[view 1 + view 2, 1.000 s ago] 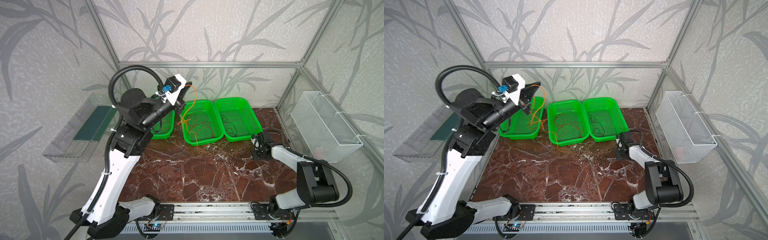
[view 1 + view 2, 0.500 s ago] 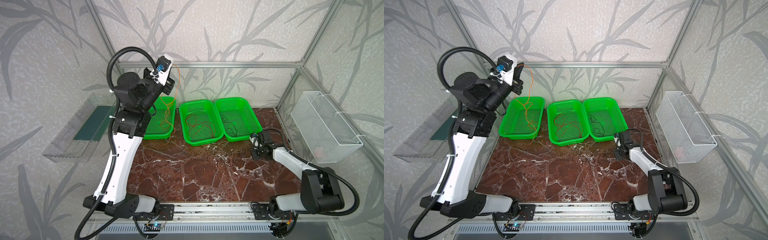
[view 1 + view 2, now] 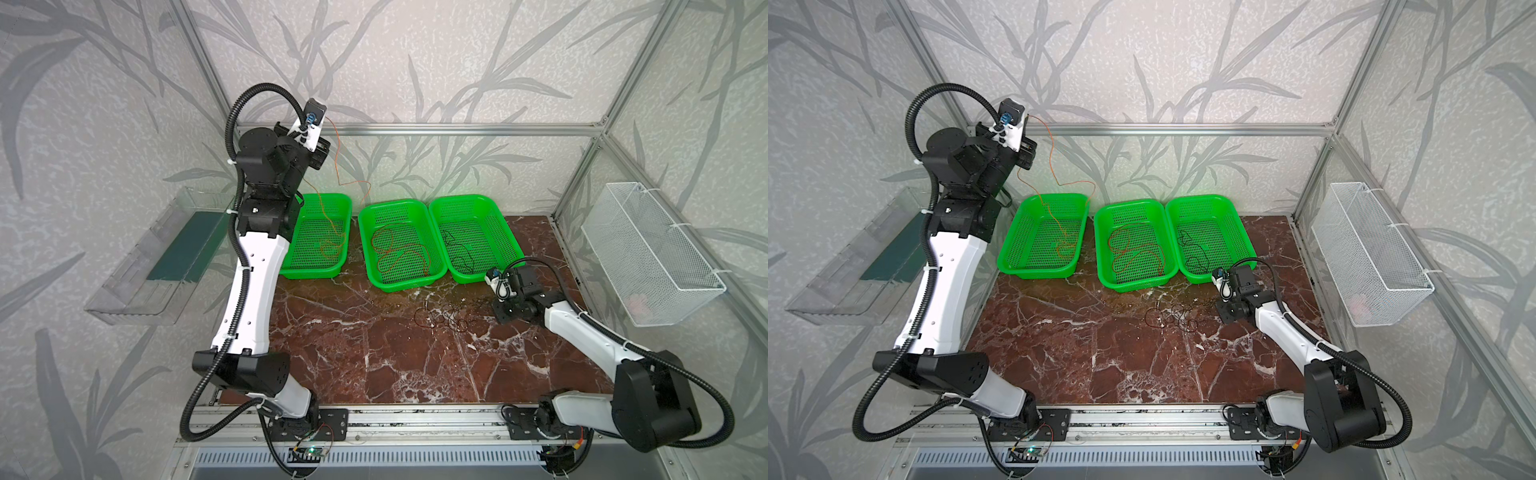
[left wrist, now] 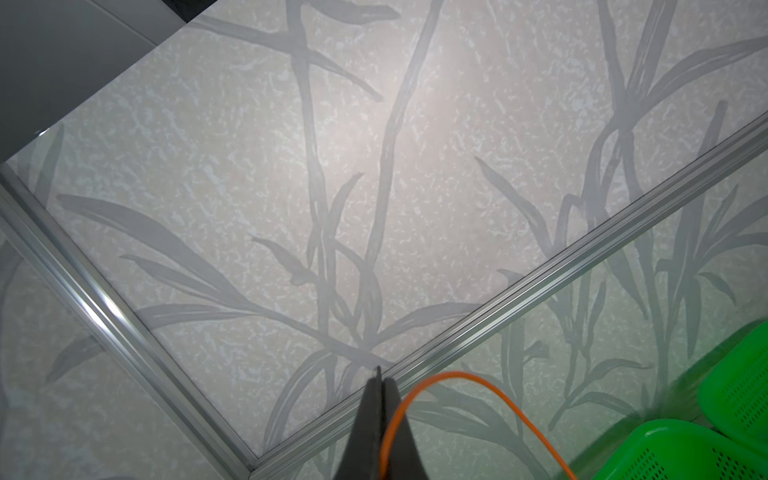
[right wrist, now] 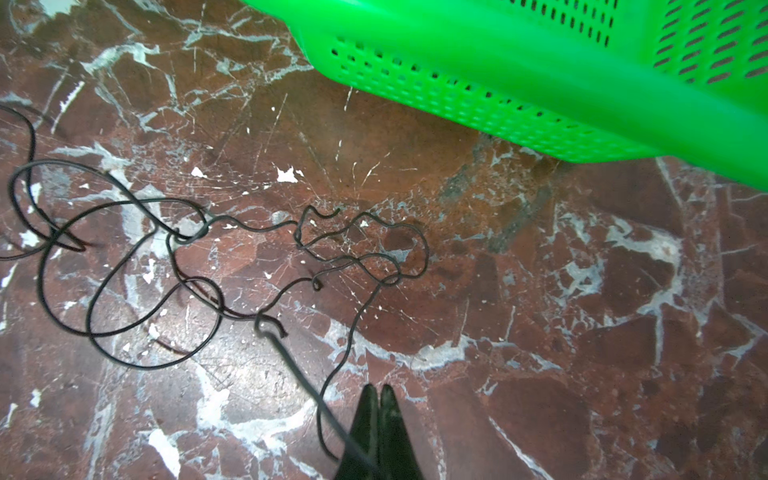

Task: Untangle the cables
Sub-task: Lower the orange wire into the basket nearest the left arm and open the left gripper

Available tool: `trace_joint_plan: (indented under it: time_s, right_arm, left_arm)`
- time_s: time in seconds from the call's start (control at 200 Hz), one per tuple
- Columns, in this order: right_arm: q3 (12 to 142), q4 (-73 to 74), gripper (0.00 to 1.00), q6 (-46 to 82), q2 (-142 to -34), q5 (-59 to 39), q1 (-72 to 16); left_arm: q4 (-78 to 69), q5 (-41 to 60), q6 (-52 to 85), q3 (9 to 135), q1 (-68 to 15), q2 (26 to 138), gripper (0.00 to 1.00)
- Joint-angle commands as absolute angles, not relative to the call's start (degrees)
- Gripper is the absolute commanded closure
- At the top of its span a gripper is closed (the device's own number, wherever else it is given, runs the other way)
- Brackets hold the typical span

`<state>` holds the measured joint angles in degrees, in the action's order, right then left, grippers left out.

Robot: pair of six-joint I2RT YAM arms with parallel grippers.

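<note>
Left gripper (image 4: 383, 384): up high by the silver aluminium frame rail (image 4: 498, 324), fingers clenched on a thin orange cable (image 4: 478, 380). The cable arcs out of the finger seam. In both top views it hangs down in a kinked line (image 3: 337, 166), and its lower end is coiled inside the leftmost bright-green perforated plastic basket (image 3: 309, 272).

Middle green perforated basket (image 3: 401, 283): loose red and orange cable loops (image 3: 395, 253) lying flat inside. Rightmost green perforated basket (image 3: 469, 200): one thin black cable (image 3: 457, 249) inside.

Right gripper (image 5: 378, 390): low over the red-brown marble tabletop (image 5: 540, 332), just in front of the rightmost basket. Fingers are pressed together. A straight black cable strand (image 5: 299, 374) lifts off the marble and runs into the finger seam, so it looks pinched (the contact point sits at the frame edge, so not fully clear).

The rest is a small tangle of thin cables (image 5: 199, 232), all black. It lies on the marble beside the right gripper, in front of the middle and rightmost baskets (image 3: 446, 320), touching neither. The loops overlap and cross at several points.

A white wire-mesh bin (image 3: 648, 257) hangs on the right wall, well apart from the cables.
</note>
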<state>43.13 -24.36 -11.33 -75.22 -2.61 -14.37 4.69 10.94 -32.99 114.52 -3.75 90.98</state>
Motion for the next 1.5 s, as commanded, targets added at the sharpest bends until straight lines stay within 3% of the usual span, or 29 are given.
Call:
trace_joint_plan:
  time_s: [0.0,0.255,0.49,0.67,0.735,0.86,1.025,1.105,1.494]
  right_arm:
    - [45.5,-26.5,1.00,-12.7,-77.1,-4.2,-14.4]
    - [47.7,-26.7,1.00,-12.5,-77.5,-4.7,-14.4]
    - [46.8,-25.4,1.00,-11.9,-71.8,-5.9,-14.5]
    - [46.0,-25.1,1.00,-11.7,-66.4,-8.1,-15.4]
    - [45.9,-24.9,1.00,-12.1,-64.2,-8.9,-16.0]
    - [45.4,-23.9,1.00,-12.9,-60.0,-9.9,-16.9]
    - [46.0,-23.7,1.00,-12.7,-57.0,-11.6,-17.1]
    - [46.7,-23.7,1.00,-12.3,-56.5,-12.5,-17.1]
    - [53.2,-21.3,1.00,-9.9,-54.2,-20.2,-17.3]
  left_arm:
    - [-0.3,9.3,-36.2,115.0,-2.0,92.5,1.00]
    - [-6.8,5.0,-35.9,104.1,2.2,94.0,1.00]
    - [-13.6,1.3,-25.5,87.9,5.5,94.0,1.00]
    - [-13.0,1.2,-17.6,82.5,6.6,96.3,1.00]
    - [-11.8,2.2,-15.1,81.3,6.7,96.3,0.87]
    - [-9.9,2.4,-10.3,78.8,6.7,95.3,0.50]
    - [-5.8,1.9,-5.7,76.2,6.7,93.0,0.26]
    - [-4.6,2.4,-4.5,74.6,6.7,91.3,0.02]
    - [-7.0,6.6,-8.9,62.6,3.6,78.4,0.01]
